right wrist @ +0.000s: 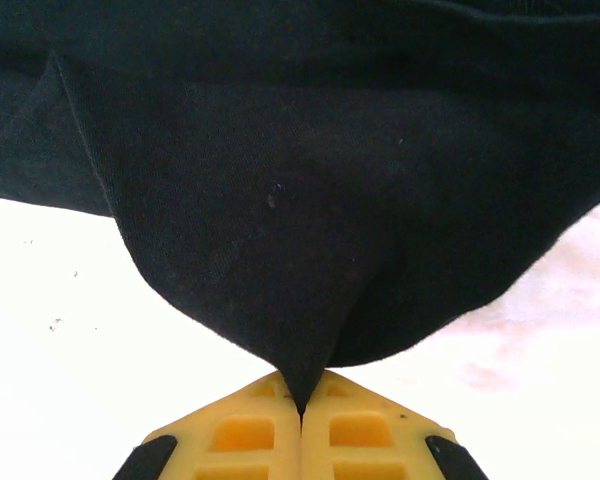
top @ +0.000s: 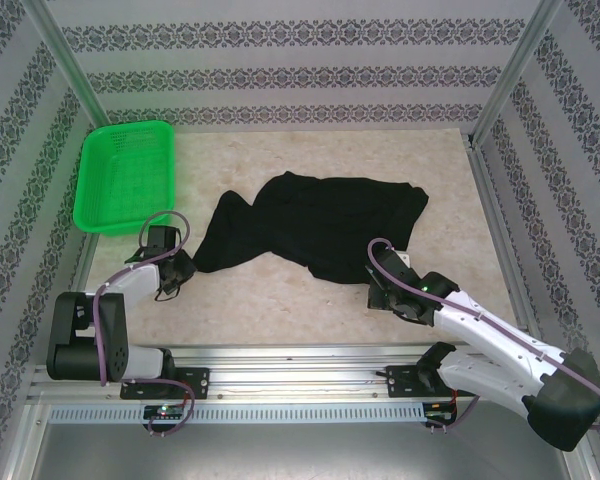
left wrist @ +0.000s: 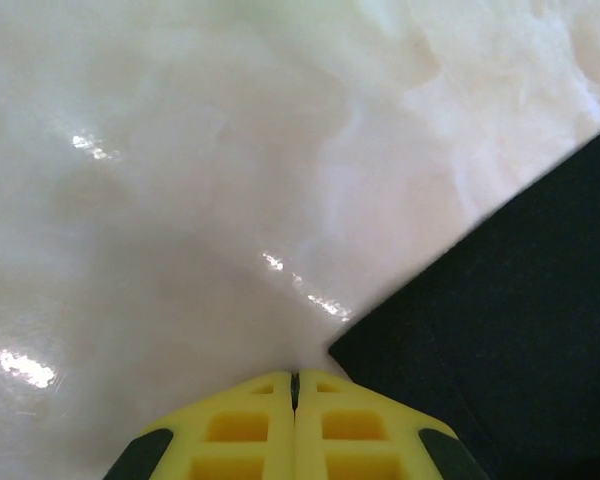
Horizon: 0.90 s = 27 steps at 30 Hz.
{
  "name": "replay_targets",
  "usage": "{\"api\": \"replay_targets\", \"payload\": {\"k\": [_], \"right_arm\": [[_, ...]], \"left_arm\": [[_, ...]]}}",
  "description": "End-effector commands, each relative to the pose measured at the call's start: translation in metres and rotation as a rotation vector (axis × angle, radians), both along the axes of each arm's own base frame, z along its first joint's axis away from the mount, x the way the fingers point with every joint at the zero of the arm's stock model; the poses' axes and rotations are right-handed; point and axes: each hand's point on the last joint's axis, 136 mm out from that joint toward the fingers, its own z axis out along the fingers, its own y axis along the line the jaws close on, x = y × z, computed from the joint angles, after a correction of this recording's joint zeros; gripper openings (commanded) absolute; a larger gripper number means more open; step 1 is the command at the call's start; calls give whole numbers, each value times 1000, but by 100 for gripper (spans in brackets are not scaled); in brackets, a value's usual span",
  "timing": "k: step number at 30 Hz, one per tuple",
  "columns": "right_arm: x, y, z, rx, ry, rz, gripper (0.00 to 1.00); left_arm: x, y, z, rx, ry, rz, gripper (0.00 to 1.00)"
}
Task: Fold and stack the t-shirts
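A: One green basket (top: 125,175) sits at the far left of the surface (top: 280,300), toward the back.
B: And the left tool (left wrist: 295,382)?
A: Low over the surface, just right of the basket's near corner. Its yellow fingers (left wrist: 240,430) are pressed together, pad against pad. A corner of the black shirt (top: 315,225) lies just beside the tips, on their right.
B: Where is the shirt overall?
A: Crumpled across the middle of the surface, apart from the basket.
B: Right tool (right wrist: 301,400)?
A: At the shirt's near right edge, closed and pinching a fold of cloth that draws to a point between the tips.
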Motion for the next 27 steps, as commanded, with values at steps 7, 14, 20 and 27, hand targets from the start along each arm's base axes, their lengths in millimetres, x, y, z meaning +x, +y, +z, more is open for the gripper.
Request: {"api": "replay_targets", "payload": {"k": [7,14,20,27], "right_arm": [[2,-1,10,-23,-23,21,0],[3,1,10,-20,-23,31,0],[3,2,10,-14,-25,35,0],[-1,-2,12,-14,-32,29,0]], "left_arm": [[60,-34,52,-166,-343,-78,30],[58,-31,71,-149,-328,-72,40],[57,-31,49,-135,-236,-93,46],[49,-28,35,-110,-165,-102,54]]}}
